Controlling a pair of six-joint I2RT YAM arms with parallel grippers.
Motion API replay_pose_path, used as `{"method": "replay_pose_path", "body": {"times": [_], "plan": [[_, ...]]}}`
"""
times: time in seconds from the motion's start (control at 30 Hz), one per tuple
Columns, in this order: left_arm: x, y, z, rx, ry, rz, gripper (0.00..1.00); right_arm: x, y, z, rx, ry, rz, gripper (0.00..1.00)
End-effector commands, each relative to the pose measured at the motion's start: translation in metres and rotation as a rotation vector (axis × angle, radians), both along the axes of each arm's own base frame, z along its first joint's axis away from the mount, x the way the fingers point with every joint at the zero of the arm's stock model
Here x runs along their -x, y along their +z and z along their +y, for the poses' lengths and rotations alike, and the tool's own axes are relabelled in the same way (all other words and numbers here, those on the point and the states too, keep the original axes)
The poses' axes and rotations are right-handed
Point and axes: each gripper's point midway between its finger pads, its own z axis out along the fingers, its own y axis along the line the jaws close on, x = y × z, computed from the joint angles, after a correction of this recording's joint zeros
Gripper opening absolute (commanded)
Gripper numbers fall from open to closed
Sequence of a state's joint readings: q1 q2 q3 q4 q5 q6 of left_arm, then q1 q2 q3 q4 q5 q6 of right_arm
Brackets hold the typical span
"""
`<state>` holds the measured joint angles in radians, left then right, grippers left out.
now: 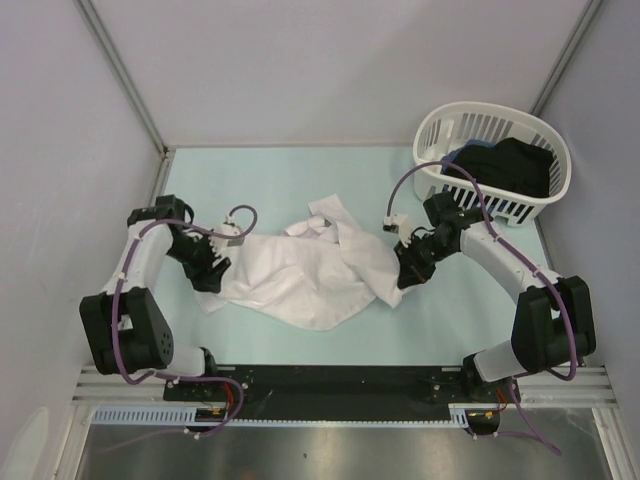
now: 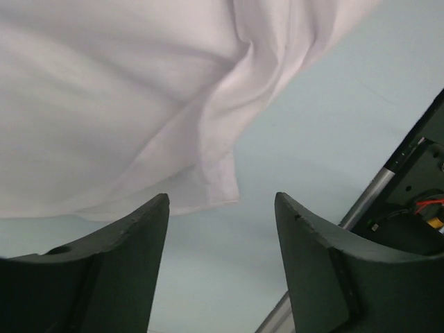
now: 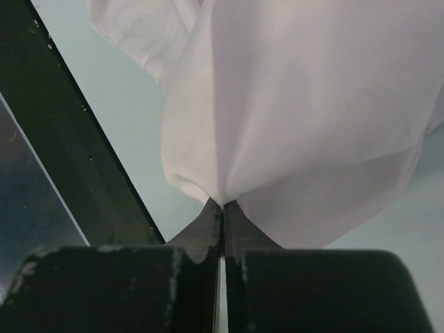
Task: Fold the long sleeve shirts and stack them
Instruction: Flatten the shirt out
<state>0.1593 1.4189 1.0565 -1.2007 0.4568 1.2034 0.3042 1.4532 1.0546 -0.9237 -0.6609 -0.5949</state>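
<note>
The right gripper (image 3: 223,207) pinched the white shirt (image 1: 300,272) at its 3 o'clock edge, probably to spread it; the left gripper (image 2: 222,198) sat parted at 9 o'clock.

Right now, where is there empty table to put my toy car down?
Bare table lies between the white shirt and the back wall, left of the basket. Another strip runs between shirt and the black rail. The middle is crowded: shirt, left pincer and right pincer.
</note>
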Motion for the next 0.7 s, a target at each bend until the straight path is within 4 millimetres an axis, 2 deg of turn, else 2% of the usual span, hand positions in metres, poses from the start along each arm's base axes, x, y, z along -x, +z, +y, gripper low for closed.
{"method": "replay_pose_path", "body": {"times": [0.0, 0.03, 0.07, 0.13, 0.17, 0.23, 0.27, 0.3, 0.4, 0.43, 0.5, 0.53, 0.67], "plan": [[-0.035, 0.043, -0.034, 0.081, -0.055, -0.116, 0.73, -0.017, 0.007, 0.001, -0.009, 0.000, -0.069, 0.00], [-0.036, 0.044, -0.043, 0.094, -0.074, -0.102, 0.75, -0.019, 0.008, 0.001, -0.011, -0.004, -0.071, 0.00], [-0.037, 0.045, -0.061, 0.117, -0.131, -0.100, 0.76, -0.019, 0.008, 0.002, -0.013, -0.001, -0.076, 0.00], [-0.037, 0.043, -0.086, 0.130, -0.226, -0.110, 0.76, -0.020, 0.008, 0.000, -0.011, -0.005, -0.077, 0.00], [-0.042, 0.041, -0.093, 0.110, -0.271, -0.135, 0.76, -0.021, 0.008, 0.000, -0.009, -0.008, -0.079, 0.00], [-0.044, 0.024, -0.109, 0.075, -0.351, -0.086, 0.72, -0.021, 0.008, -0.001, -0.006, -0.017, -0.075, 0.00], [-0.054, 0.022, -0.113, 0.065, -0.351, -0.085, 0.72, -0.022, 0.008, -0.002, -0.005, -0.020, -0.075, 0.00], [-0.058, 0.012, -0.119, 0.075, -0.358, -0.041, 0.71, -0.022, 0.009, -0.003, -0.003, -0.025, -0.078, 0.00], [-0.071, 0.016, -0.143, 0.089, -0.429, -0.065, 0.70, -0.026, 0.011, -0.005, -0.007, -0.046, -0.079, 0.00], [-0.068, 0.013, -0.157, 0.090, -0.482, -0.060, 0.70, -0.026, 0.011, -0.005, -0.011, -0.053, -0.075, 0.00], [-0.065, 0.015, -0.171, 0.092, -0.593, -0.090, 0.71, -0.027, 0.012, -0.007, -0.023, -0.070, -0.063, 0.00], [-0.055, 0.012, -0.182, 0.085, -0.669, -0.082, 0.71, -0.027, 0.011, -0.007, -0.026, -0.076, -0.055, 0.00], [-0.031, 0.000, -0.199, 0.064, -0.994, -0.117, 0.70, -0.028, 0.011, -0.007, -0.039, -0.090, -0.043, 0.00]]}}
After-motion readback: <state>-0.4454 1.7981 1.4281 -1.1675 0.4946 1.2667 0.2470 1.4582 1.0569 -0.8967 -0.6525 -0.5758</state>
